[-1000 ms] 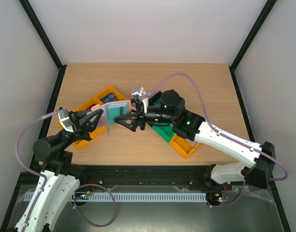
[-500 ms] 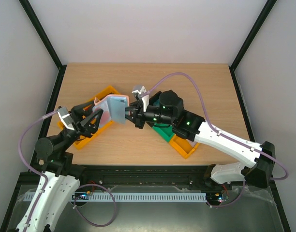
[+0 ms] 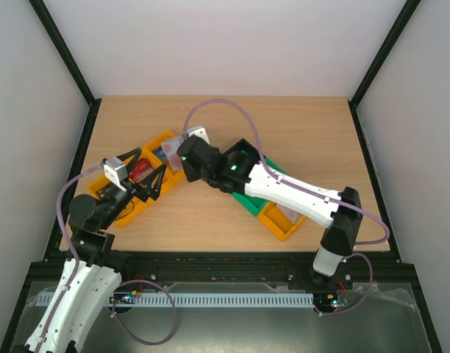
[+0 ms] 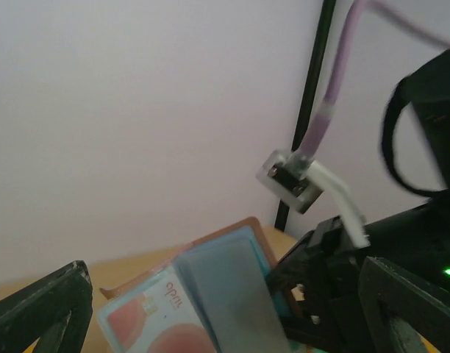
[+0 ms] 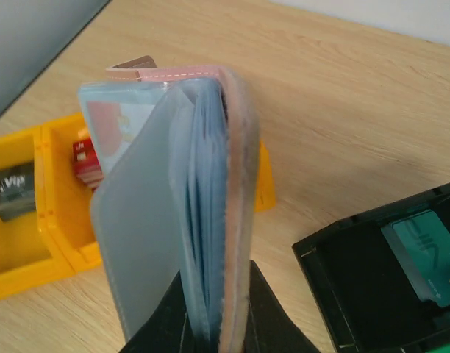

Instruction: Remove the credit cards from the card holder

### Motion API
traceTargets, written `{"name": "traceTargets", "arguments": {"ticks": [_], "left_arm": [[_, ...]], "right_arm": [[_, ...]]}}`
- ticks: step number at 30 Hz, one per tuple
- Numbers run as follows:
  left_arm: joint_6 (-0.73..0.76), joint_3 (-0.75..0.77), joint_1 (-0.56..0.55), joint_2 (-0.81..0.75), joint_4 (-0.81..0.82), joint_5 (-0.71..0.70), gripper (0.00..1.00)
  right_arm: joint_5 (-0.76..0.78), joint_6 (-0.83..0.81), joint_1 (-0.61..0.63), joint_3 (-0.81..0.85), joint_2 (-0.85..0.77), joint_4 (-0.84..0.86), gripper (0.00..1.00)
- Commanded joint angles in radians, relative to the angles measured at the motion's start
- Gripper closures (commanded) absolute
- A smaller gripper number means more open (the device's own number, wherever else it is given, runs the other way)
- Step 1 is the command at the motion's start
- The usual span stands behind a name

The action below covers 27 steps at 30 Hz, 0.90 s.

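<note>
Showing a light wooden table point(image 3: 313, 132) standing between plain white walls point(image 3: 225, 44) and slanting black posts point(image 3: 64, 51), evenly lit.

"Vip" on dark card point(image 5: 12, 185) in yellow bin point(image 5: 34, 273), small word on pale card point(image 4: 145, 312) in card holder point(image 4: 229, 287) illegible

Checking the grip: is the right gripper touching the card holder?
Touching. The right wrist view shows the right gripper pinching the lower edge of the card holder.

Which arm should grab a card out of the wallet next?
Left. The left gripper is open and empty, facing the wallet. The right gripper is busy, shut on the wallet and holding it upright.
</note>
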Motion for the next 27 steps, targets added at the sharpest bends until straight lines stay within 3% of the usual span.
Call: {"name": "traceTargets", "arguments": {"ticks": [1,11,17,23,27], "left_arm": [[0.044,-0.023,-0.003,0.028,-0.099,-0.014,0.01],[0.065,-0.063,-0.025,0.063,-0.142,-0.040,0.01],[-0.032,-0.065,0.007,0.049,-0.202,-0.125,0.01],[-0.122,-0.085,0.030,-0.006,-0.081,0.223,0.00],[-0.216,-0.116,0.030,-0.030,0.099,0.419,0.01]], "right_arm": [[0.107,-0.009,0.057,0.113,0.043,-0.138,0.98],[-0.025,-0.100,0.091,0.208,0.105,-0.152,0.98],[-0.182,-0.198,0.085,0.074,-0.031,-0.033,0.98],[-0.529,-0.339,0.050,-0.157,-0.292,0.156,0.98],[-0.632,-0.359,0.039,-0.237,-0.399,0.219,0.98]]}}
